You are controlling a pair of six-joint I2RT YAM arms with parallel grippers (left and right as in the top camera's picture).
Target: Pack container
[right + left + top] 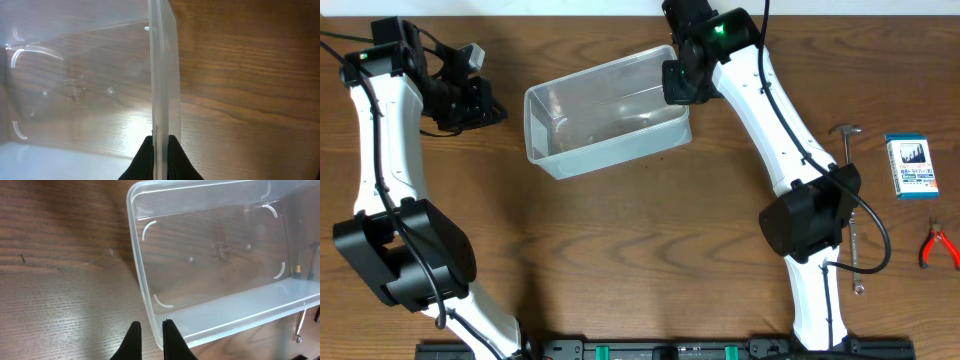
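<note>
Container (pixel 607 110), rim pinched by right tool (pixel 160 142), blue-white box (pixel 910 166) — print unreadable

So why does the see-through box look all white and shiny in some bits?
Overhead: light bounces off the clear walls of the container, turning them milky. Left wrist: thin white curves glint at its floor corners; the near wall looks frosted. Right wrist: the wall pinched in the right gripper is very close and blurry, with a bright glare patch beside it.
</note>
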